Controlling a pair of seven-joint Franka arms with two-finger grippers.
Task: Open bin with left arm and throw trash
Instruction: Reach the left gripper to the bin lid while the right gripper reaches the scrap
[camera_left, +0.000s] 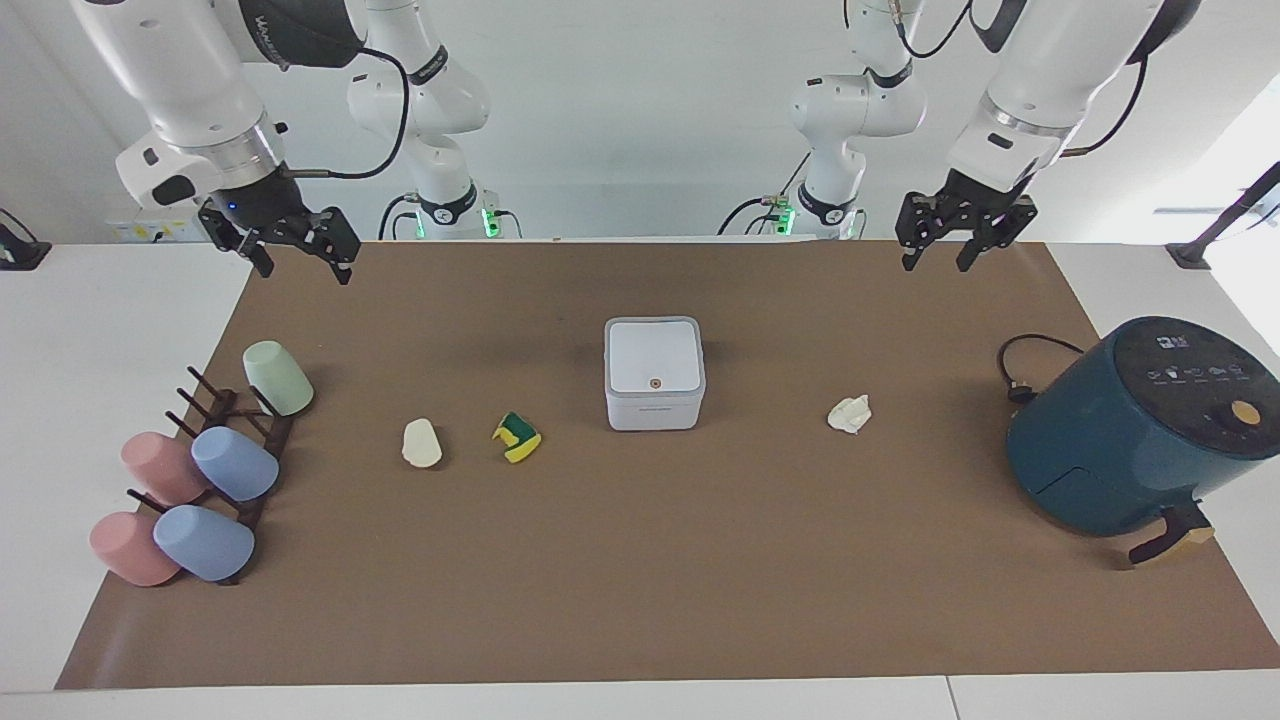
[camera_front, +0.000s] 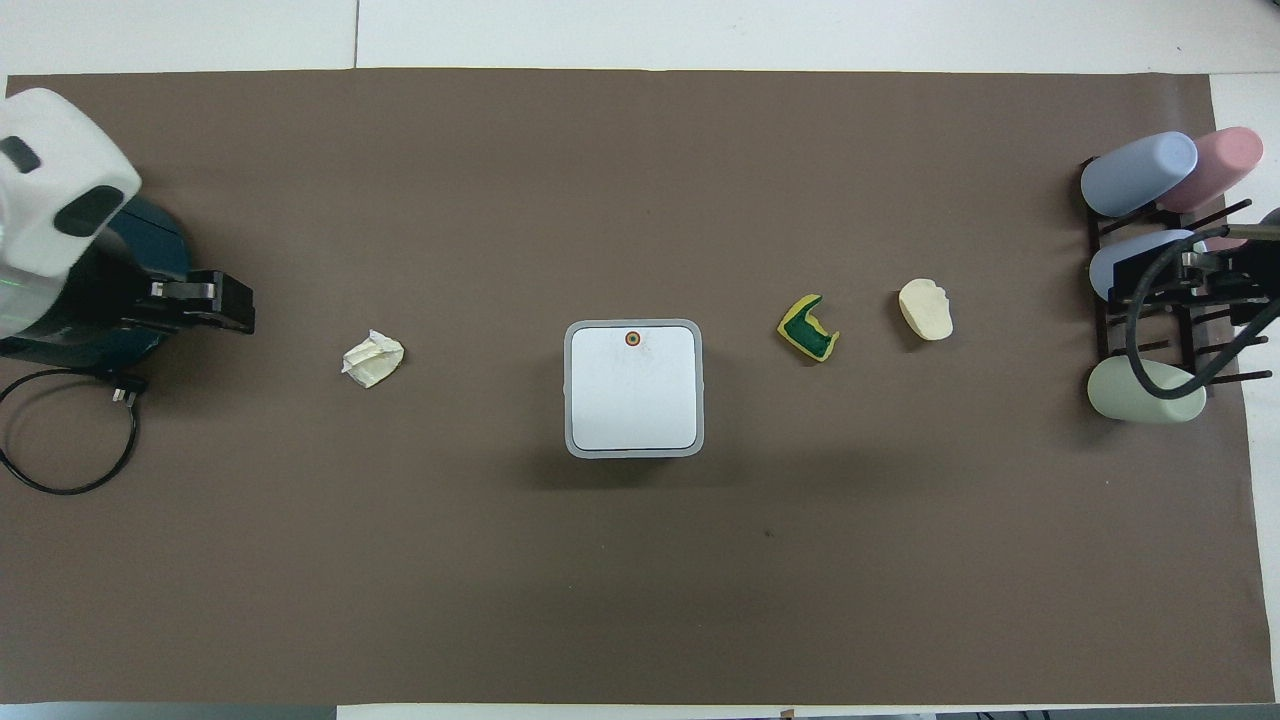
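Note:
The white bin (camera_left: 654, 372) stands at the middle of the brown mat with its lid shut; it also shows in the overhead view (camera_front: 633, 388). Its orange-ringed button (camera_front: 632, 338) is on the lid. A cream lump (camera_left: 421, 442) and a green-and-yellow sponge piece (camera_left: 517, 437) lie beside the bin toward the right arm's end. A white paper wad (camera_left: 850, 413) lies toward the left arm's end. My left gripper (camera_left: 937, 262) is open and empty, raised over the mat's end by the air fryer. My right gripper (camera_left: 303, 272) is open and empty, raised over the cup rack, and waits.
A big teal air fryer (camera_left: 1140, 430) with a black cord (camera_left: 1020, 370) stands at the left arm's end. A dark rack (camera_left: 235, 440) with several pastel cups stands at the right arm's end. In the overhead view the left gripper (camera_front: 200, 303) overlaps the fryer's edge.

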